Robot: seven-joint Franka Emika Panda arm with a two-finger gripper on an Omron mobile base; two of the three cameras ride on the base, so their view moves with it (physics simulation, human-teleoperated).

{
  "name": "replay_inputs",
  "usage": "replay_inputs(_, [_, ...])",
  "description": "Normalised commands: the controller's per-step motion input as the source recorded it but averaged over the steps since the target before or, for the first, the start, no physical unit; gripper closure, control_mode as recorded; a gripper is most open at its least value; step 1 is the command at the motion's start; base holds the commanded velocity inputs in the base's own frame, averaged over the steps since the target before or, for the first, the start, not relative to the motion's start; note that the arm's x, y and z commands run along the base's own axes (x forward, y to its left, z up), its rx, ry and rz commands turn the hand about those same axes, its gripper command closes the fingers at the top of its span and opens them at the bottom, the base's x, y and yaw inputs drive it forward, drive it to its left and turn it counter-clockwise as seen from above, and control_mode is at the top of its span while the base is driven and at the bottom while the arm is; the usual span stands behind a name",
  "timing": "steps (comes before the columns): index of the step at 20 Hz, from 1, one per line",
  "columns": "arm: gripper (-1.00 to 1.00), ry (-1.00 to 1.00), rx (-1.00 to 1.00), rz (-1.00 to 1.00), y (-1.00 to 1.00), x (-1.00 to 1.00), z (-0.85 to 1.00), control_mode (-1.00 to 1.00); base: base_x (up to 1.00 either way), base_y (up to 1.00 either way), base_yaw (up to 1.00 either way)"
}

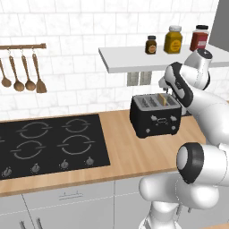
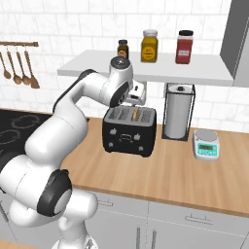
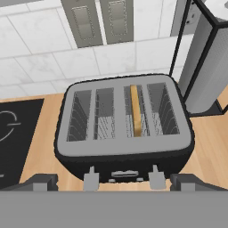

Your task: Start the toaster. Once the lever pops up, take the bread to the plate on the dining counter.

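Resting on the smooth light-wood counter (image 2: 194, 175), the toaster (image 2: 129, 130) is a black box with rounded corners, a grey top cut by four long wire-lined slots, and small silver knobs on its near face. The bread (image 3: 136, 110), a thin golden-brown slice, stands upright in the third slot from the left. The gripper (image 3: 123, 178) hangs above the toaster's near edge, fingers spread apart and empty. Farther right stands a paper-towel roll (image 2: 177, 116) in a black frame.
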Motion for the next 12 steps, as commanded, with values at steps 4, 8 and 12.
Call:
replay_inputs(4, [-1.00, 0.00, 0.00, 0.00, 0.00, 0.00, 0.00, -1.00, 0.00, 0.00, 0.00])
replay_inputs(8, [-1.00, 0.00, 0.00, 0.00, 0.00, 0.00, 0.00, -1.00, 0.00, 0.00, 0.00])
replay_inputs(12, [-1.00, 0.00, 0.00, 0.00, 0.00, 0.00, 0.00, -1.00, 0.00, 0.00, 0.00])
